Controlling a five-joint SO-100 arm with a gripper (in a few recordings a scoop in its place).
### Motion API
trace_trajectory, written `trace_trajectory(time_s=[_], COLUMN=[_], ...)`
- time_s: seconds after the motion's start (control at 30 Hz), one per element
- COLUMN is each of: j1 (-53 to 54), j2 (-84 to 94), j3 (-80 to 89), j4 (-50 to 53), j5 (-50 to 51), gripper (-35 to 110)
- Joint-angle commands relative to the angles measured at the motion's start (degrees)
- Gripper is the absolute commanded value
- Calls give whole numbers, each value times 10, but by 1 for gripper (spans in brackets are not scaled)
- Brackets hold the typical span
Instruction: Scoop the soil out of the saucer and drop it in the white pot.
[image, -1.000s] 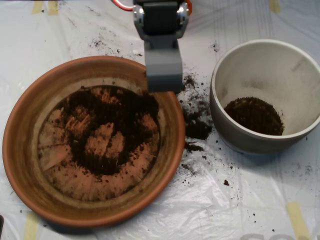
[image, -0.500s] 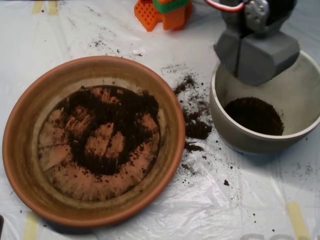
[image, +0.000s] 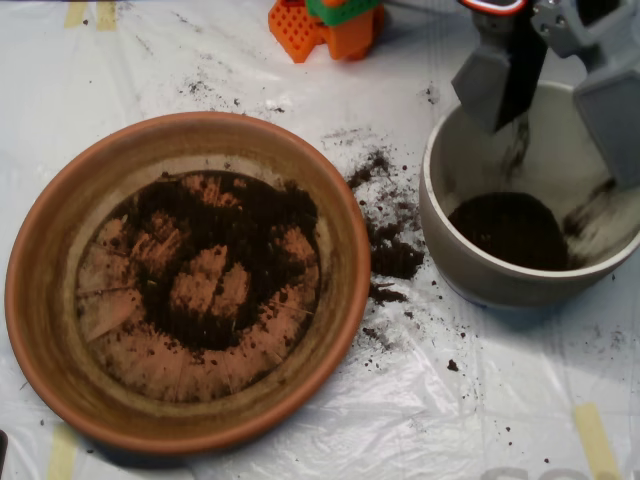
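The saucer (image: 60, 300), well left of the white pot (image: 470, 275), holds a broad ragged patch of soil (image: 215, 255) with bare streaks of its base showing through. Above the white pot the scoop (image: 560, 90) hangs with its two halves spread wide, and blurred grains fall toward the dark heap inside. Its right half sits over the pot's right rim, so part of the load may well land outside.
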Motion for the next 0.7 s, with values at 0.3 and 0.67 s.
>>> trace_trajectory(time_s=[0.3,0.67], j1=[14,215], j2=[84,112], j3=[-25,-16], j4=[24,22], j5=[11,92], gripper=[40,39])
